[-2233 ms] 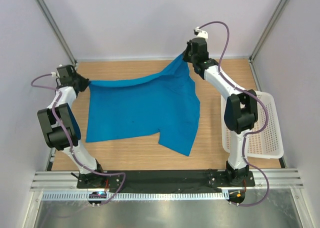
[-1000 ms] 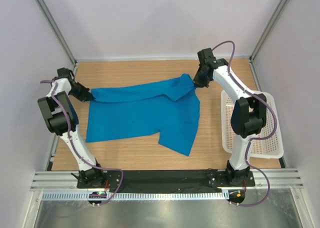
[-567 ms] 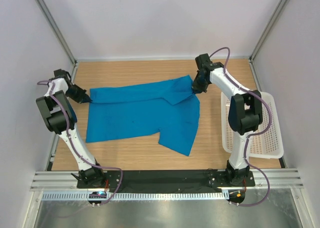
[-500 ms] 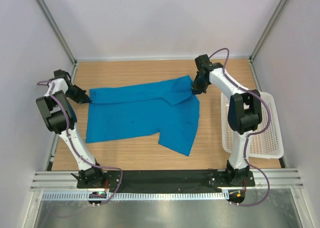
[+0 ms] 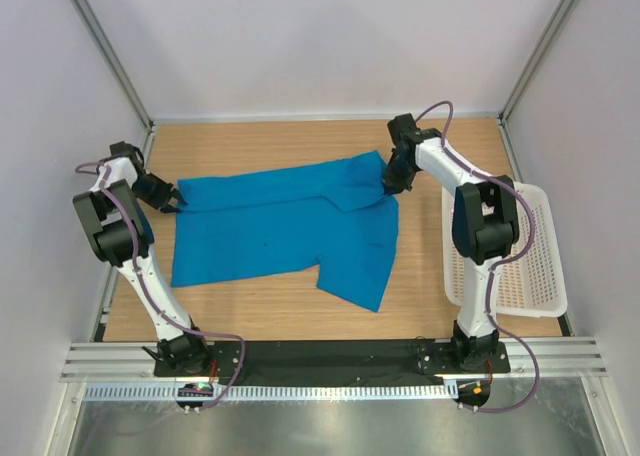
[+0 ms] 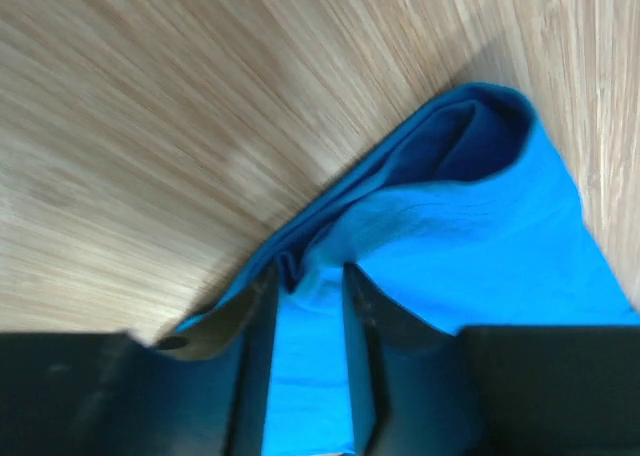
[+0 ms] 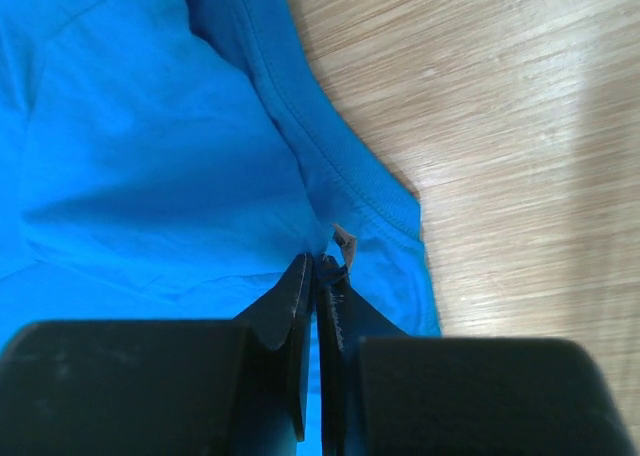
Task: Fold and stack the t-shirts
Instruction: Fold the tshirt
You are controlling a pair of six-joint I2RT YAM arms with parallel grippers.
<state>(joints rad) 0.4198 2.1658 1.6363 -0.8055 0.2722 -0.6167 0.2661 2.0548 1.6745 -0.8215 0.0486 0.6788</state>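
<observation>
Across the middle of the overhead view the t-shirt (image 5: 280, 226) lies partly folded on the wooden table (image 5: 250, 141), with one sleeve pointing toward the lower centre. At its upper left corner my left gripper (image 5: 175, 198) (image 6: 310, 276) sits low over the wood. Its fingers (image 6: 258, 346) are apart, and a bunched fold of blue cloth lies between them. At the cloth's upper right corner my right gripper (image 5: 392, 181) (image 7: 316, 266) is pinched closed on the fabric just beside the stitched hem, where a small pale tag (image 7: 343, 242) sticks up. Right of the shirt and apart from it, the white basket (image 5: 535, 266) rests at the table edge.
</observation>
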